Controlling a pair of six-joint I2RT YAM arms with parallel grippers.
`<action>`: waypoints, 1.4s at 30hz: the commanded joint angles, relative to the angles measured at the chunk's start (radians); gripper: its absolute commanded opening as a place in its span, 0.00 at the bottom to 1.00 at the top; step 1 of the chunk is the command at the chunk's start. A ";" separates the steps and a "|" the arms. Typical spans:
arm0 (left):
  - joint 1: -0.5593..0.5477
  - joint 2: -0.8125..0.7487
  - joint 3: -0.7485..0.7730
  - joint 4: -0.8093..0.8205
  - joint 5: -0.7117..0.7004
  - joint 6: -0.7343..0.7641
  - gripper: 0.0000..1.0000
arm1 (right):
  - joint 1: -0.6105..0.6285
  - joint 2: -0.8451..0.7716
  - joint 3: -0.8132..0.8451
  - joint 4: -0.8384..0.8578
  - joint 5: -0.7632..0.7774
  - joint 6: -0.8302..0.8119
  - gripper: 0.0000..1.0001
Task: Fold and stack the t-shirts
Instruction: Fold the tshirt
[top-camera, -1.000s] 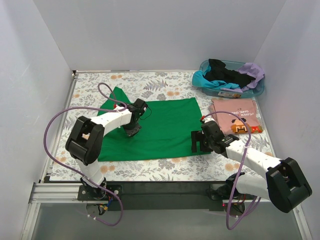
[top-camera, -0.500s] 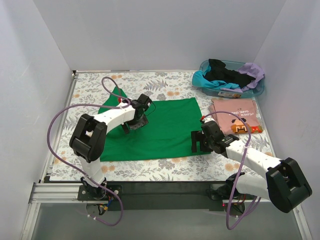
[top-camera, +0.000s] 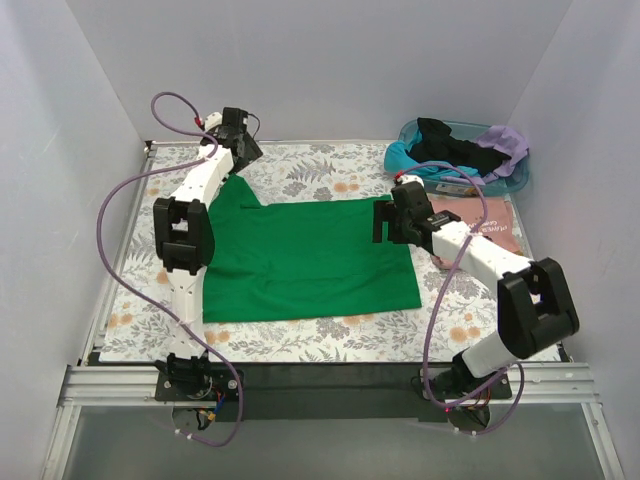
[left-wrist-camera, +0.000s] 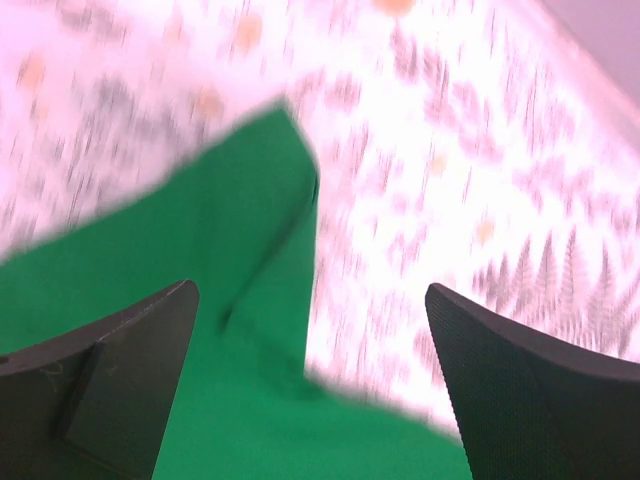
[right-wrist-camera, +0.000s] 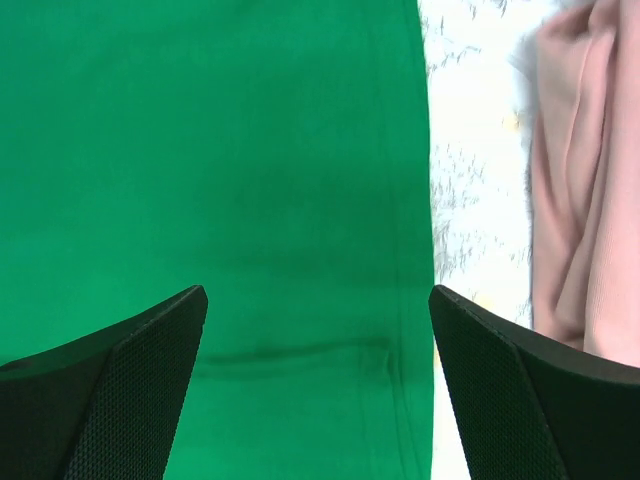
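A bright green t-shirt (top-camera: 310, 262) lies spread flat in the middle of the table. Its sleeve (left-wrist-camera: 210, 290) points to the back left. My left gripper (top-camera: 243, 148) hangs open above that sleeve's tip, near the back edge, holding nothing. My right gripper (top-camera: 383, 222) stands open over the green shirt's back right corner (right-wrist-camera: 330, 200), also with nothing in it. A folded salmon-pink t-shirt (top-camera: 495, 222) lies right of the green one, partly behind my right arm. Its edge (right-wrist-camera: 590, 200) shows in the right wrist view.
A clear blue bin (top-camera: 512, 182) at the back right holds black (top-camera: 440, 145), teal (top-camera: 405, 160) and lavender (top-camera: 505, 145) shirts in a heap. White walls close in the table on the left, back and right. The floral tablecloth (top-camera: 330, 170) shows around the shirts.
My left gripper opened, let go of the green shirt and swung from its middle to the back left. My right gripper moved from the shirt's front right corner to its back right corner.
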 joint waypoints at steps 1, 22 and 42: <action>0.052 0.248 0.298 -0.029 -0.014 0.139 0.96 | -0.050 0.122 0.121 0.014 0.029 -0.039 0.98; 0.075 0.416 0.303 0.084 0.107 0.086 0.00 | -0.115 0.364 0.314 0.056 0.124 0.001 0.98; 0.075 0.065 -0.083 0.199 -0.003 0.020 0.00 | -0.115 0.791 0.825 0.031 0.178 0.038 0.63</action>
